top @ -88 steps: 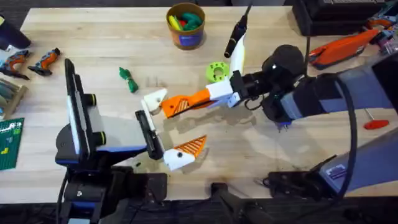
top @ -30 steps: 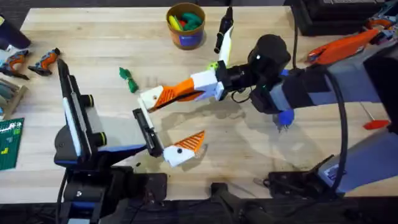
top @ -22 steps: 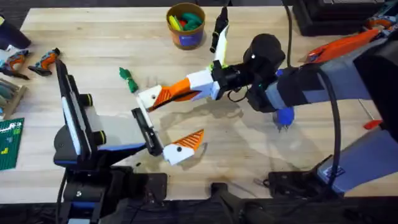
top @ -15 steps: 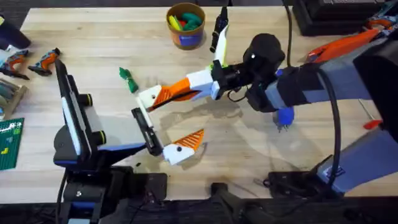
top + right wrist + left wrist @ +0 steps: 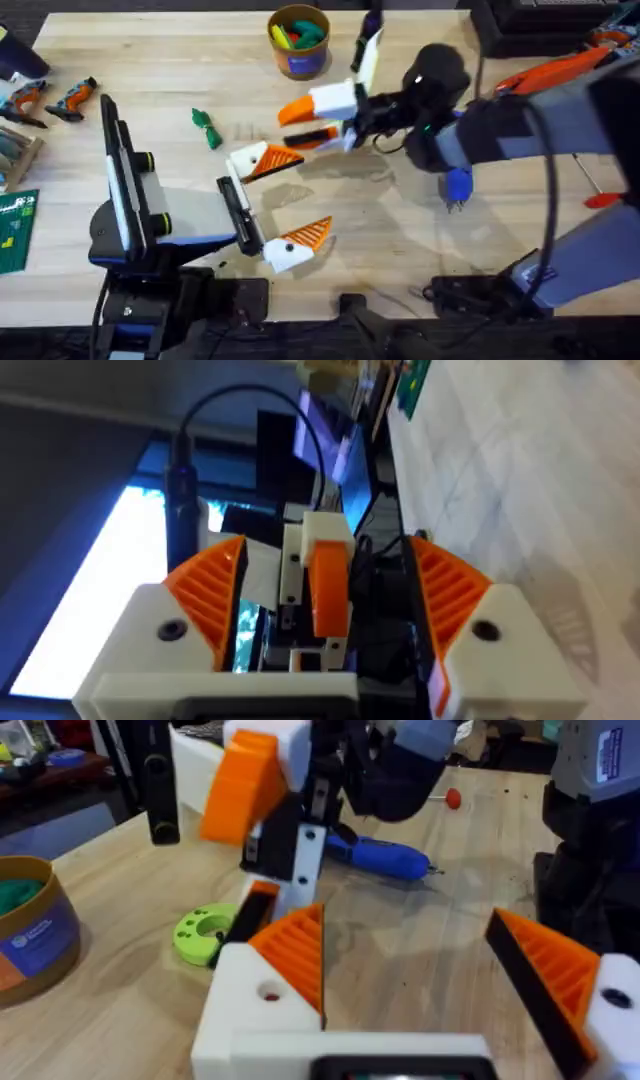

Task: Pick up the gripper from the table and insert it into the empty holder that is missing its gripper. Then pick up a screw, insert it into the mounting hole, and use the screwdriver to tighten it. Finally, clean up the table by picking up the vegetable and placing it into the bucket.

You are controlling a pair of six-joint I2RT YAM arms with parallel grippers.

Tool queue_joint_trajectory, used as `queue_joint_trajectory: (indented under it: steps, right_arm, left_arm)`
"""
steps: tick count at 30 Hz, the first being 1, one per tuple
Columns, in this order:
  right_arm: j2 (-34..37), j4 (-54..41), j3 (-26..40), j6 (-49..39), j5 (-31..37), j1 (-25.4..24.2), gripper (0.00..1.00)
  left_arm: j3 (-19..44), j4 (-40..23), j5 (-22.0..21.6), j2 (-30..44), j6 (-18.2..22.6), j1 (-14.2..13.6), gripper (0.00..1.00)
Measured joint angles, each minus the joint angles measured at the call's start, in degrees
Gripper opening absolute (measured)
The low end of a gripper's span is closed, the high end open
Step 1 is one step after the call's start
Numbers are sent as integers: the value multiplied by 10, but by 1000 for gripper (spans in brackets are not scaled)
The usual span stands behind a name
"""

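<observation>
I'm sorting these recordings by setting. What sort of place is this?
Probably a robotics workshop or lab bench. A light wooden table carries tools, such as a blue screwdriver and an orange-and-black hand tool, plus a small bucket of colourful toy pieces for practice.

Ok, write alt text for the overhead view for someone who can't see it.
The right arm's gripper hangs open above the light wooden table, just past the left arm's open white-and-orange gripper. A small dark green leafy toy vegetable lies left of them, and a brown bucket with a blue label stands at the far edge.
</observation>
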Motion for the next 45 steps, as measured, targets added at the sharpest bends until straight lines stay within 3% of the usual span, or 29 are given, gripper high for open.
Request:
queue_joint_trajectory:
  steps: [4,12,18,23,30,35,40,45]
  right_arm:
    - [-53,-146,7,-61,0,-43,826]
    - [-146,-628,99,-329,22,-119,831]
    - [-192,-927,218,-529,114,-150,832]
    - [-198,-1145,337,-670,262,-145,831]
    - [-198,-1283,437,-771,521,-68,840]
    - [-189,-1319,464,-810,666,-5,980]
    - [-151,-1325,466,-838,730,39,990]
    - [-123,-1336,466,-846,754,41,990]
  left_arm:
    - [0,0,0,0,0,0,986]
    - [0,0,0,0,0,0,985]
    - [0,0,0,0,0,0,985]
    - [0,0,0,0,0,0,985]
    - [0,0,0,0,0,0,985]
    - [0,0,0,0,0,0,985]
    - [0,0,0,0,0,0,985]
    - [0,0,0,0,0,0,985]
